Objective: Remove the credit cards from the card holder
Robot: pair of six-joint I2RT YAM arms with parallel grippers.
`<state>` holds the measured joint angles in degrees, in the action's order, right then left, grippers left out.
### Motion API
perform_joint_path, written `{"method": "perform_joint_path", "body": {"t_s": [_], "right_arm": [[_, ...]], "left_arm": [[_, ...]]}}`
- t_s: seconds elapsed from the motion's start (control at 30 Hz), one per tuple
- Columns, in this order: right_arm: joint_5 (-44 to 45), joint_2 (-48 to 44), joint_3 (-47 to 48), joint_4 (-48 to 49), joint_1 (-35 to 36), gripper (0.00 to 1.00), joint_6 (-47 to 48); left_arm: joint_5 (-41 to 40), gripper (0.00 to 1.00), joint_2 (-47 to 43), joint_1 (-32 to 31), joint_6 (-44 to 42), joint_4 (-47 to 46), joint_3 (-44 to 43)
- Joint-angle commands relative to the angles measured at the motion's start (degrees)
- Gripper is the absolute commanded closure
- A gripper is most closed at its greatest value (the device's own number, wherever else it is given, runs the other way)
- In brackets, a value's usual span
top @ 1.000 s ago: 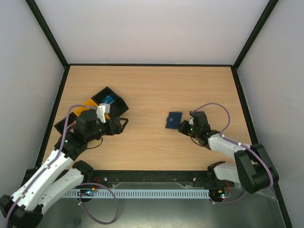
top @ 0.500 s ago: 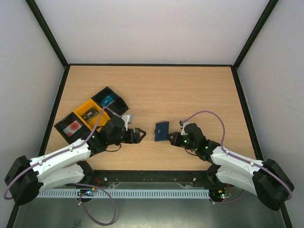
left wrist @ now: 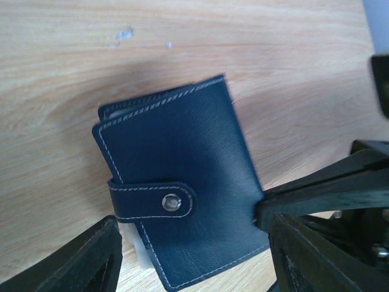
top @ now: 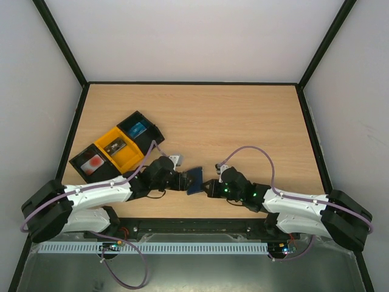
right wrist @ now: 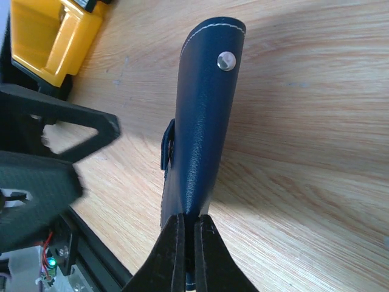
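The card holder (top: 194, 180) is a dark navy wallet, closed with its tab snapped, also seen in the left wrist view (left wrist: 182, 182). My right gripper (top: 210, 187) is shut on one edge of it (right wrist: 189, 243) and holds it up on edge over the table (right wrist: 203, 121). My left gripper (top: 183, 180) is open, its fingers either side of the wallet's lower end (left wrist: 194, 261). A light blue card (top: 138, 128) and a pinkish-red card (top: 94, 162) lie in the black trays. A whitish edge of a card or sleeve shows in the wallet.
A row of open trays stands at the left: black (top: 144, 125), yellow (top: 121, 152), black (top: 85, 165). The yellow tray (right wrist: 48, 36) holds a dark card (top: 114, 146). The table's near rail (top: 194, 228) lies close below both grippers.
My right gripper has carried the wallet left and toward the near edge. My left gripper has swung from the trays to the wallet and now straddles it.
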<state>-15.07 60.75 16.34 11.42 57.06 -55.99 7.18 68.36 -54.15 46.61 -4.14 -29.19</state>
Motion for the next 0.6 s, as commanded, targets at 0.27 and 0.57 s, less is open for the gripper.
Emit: {"method": "perform_joint_path", "body": {"t_s": [0.27,0.57], "right_arm": [[0.75,1.24,2.25,5.45,1.22,0.98,-0.47],[-0.51,2.17,2.03,5.56,1.35,0.98,1.05]], "left_arm": [[-2.19,0.35,7.77,-1.81,-1.27,-6.51,1.59],[-4.88,0.41,10.16,-1.85,-2.96,-4.27,0.45]]}}
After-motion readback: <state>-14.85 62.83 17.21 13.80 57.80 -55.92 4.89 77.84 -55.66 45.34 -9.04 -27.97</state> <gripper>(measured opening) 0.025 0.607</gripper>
